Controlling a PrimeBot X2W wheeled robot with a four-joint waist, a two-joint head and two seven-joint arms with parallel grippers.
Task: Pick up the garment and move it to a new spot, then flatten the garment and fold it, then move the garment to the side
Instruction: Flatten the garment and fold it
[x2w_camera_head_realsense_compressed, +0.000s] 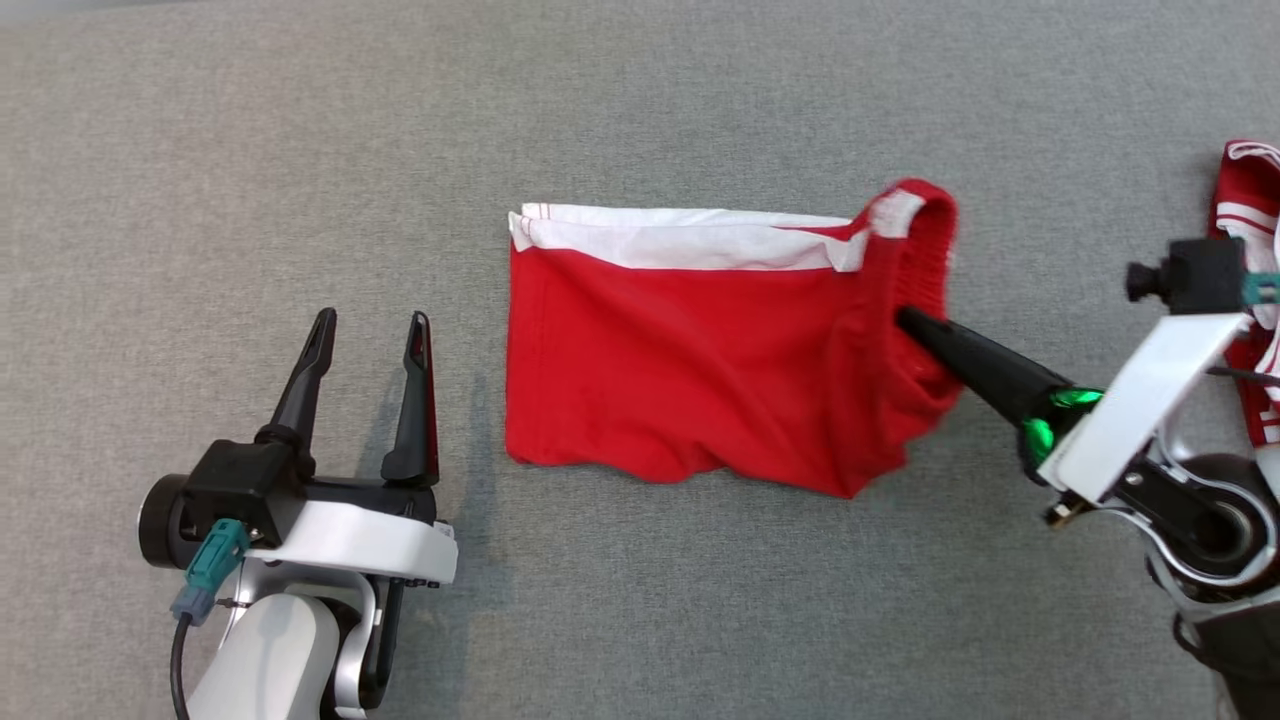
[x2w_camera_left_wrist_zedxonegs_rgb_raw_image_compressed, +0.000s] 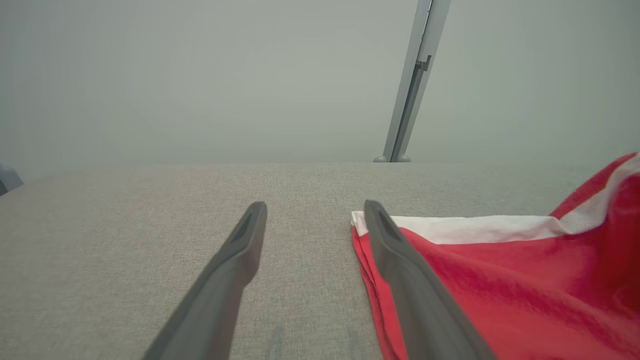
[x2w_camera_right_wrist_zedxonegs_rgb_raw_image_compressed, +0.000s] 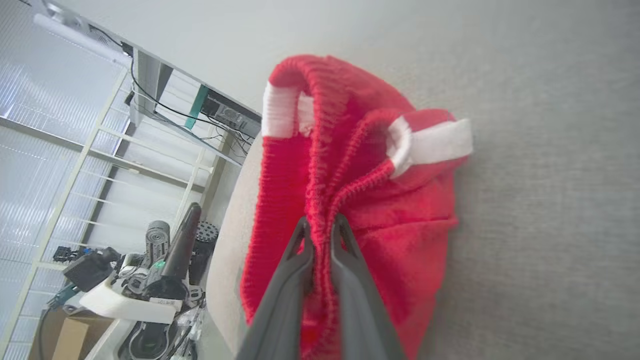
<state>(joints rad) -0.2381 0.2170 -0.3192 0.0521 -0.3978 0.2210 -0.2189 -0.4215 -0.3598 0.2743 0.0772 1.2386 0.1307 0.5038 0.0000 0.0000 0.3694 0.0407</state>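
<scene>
On the left, the left gripper (x2w_camera_head_realsense_compressed: 372, 320) stands wide open and empty, just beside the red shorts (x2w_camera_head_realsense_compressed: 680, 370), which lie in the middle of the grey cloth surface (x2w_camera_head_realsense_compressed: 640, 100). On the right, the right gripper (x2w_camera_head_realsense_compressed: 905, 320) is closed on their lifted waistband (x2w_camera_head_realsense_compressed: 925, 250).

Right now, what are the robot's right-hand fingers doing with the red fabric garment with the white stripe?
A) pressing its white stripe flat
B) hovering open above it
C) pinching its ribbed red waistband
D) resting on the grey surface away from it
C: the right fingers are shut together on the ribbed red waistband of the red fabric garment, and that end stands bunched and raised.
</scene>
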